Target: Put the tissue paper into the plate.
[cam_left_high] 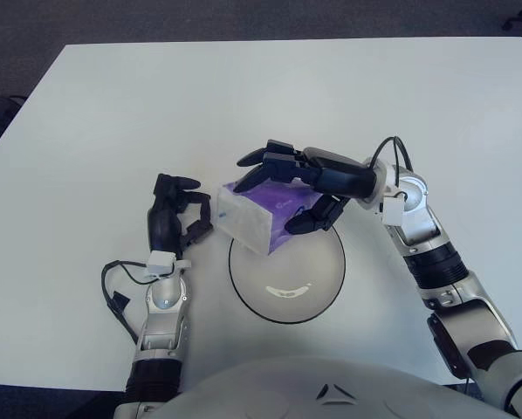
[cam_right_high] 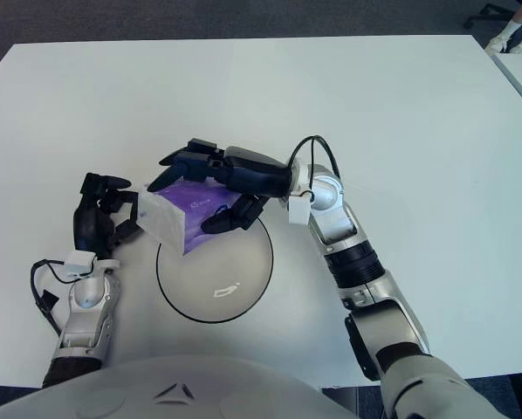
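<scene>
The right robot hand [cam_left_high: 298, 188] is reaching in from the right side of the frame toward the centre, its forearm running down to the lower right corner. Its dark fingers [cam_left_high: 263, 158] are spreading over the top of the tissue paper pack [cam_left_high: 257, 214], and one lower finger is curling under the pack's right end, and the hand is opening to let go of the pack. The pack is a soft rectangular packet with a purple top face and pale, translucent sides. It is sitting tilted, its left end sticking out past the plate's upper left rim and its right end over the plate's upper part. Whether the pack's underside is touching the rim cannot be told.

The plate [cam_left_high: 318, 292] is lying just below the centre of the frame on the white worktop [cam_left_high: 113, 113]. It is round, white inside, with a thin dark edge, and its lower half is showing bare with a small bright reflection on it.

The left robot hand [cam_left_high: 175, 220] is showing at the centre left, just beside the pack's left end and to the left of the plate. Its dark fingers are curling loosely inward around nothing, with a gap between them and the pack. A thin black cable [cam_left_high: 117, 288] is looping out from the left wrist toward the lower left of the frame.
</scene>
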